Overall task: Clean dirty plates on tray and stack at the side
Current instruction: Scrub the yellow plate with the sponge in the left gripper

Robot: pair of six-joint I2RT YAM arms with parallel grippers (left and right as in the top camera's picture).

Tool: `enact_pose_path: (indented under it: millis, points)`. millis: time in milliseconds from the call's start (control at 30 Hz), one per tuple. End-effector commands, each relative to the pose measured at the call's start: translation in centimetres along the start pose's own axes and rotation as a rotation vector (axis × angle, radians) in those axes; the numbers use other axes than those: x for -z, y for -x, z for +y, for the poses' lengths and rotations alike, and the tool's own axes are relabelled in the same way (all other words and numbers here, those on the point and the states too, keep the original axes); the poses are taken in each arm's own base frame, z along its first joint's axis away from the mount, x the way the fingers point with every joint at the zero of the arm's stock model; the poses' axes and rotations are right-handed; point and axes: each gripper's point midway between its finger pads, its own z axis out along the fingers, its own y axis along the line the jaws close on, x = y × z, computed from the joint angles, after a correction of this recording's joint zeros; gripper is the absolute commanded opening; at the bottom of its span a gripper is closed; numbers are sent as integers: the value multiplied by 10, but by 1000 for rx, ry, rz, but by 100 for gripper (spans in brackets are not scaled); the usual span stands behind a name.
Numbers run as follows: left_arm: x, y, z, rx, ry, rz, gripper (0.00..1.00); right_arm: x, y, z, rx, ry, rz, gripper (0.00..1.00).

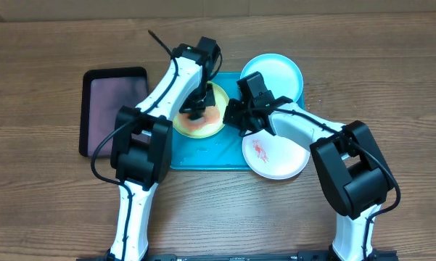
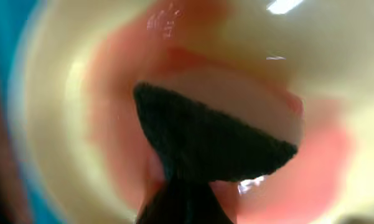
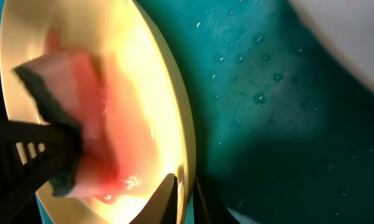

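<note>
Left gripper (image 1: pixel 196 110) grips a coarse sponge (image 2: pixel 208 143) on the glossy yellow-green plate (image 1: pixel 203 128); right gripper (image 1: pixel 234 118) pinches its rim.

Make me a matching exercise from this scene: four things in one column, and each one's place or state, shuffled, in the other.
Things:
1. yellow-green plate
2. light blue plate
3. white plate
4. black tray

Places or states:
A. on the table, left of the turquoise tray
B. one small red smear, near right
C. smeared with orange sauce, sponge pressed on it
D. no smear visible, far right

Pairs: 1-C, 2-D, 3-B, 4-A
</note>
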Motion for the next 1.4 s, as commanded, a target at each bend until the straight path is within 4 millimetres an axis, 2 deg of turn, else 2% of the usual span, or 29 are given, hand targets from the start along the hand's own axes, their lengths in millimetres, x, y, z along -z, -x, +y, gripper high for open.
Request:
enact_pose_path:
  millis: [0, 67, 167, 300, 400, 500, 567, 833, 1033, 1200, 1267, 1367]
  points:
    - [0, 4, 51, 197, 252, -54, 4, -4, 3, 1, 6, -2, -2, 11]
    - [-1, -7, 46, 166, 221, 3, 4, -4, 3, 1, 6, -2, -2, 11]
    - [-3, -27, 8, -30, 0, 140, 4, -4, 3, 1, 6, -2, -1, 11]
    - [8, -45, -43, -256, -334, 228, 4, -4, 2, 1, 6, 1, 2, 11]
    - [11, -45, -50, -274, -376, 223, 4, -4, -1, 5, 5, 20, 19, 11]
    - [7, -37, -46, -221, -338, 197, 4, -3, -2, 10, 2, 48, 29, 11]
    - [2, -26, -37, -140, -262, 159, 4, -3, -2, 10, -19, 49, 30, 11]
    - [-6, 15, 19, 206, 15, -14, 4, -3, -6, 6, -25, 32, 44, 10]
    - [2, 28, 58, 289, 147, -73, 4, -3, -10, 2, -23, 13, 61, 10]
    - [2, 20, 65, 168, 176, -29, 4, -3, -9, 2, -10, 15, 56, 10]
    - [2, 12, 60, 127, 161, 3, 4, -3, -5, 4, -7, 26, 45, 10]
    - [1, 4, 41, 8, 57, 62, 4, -3, 4, 12, 12, 59, 9, 13]
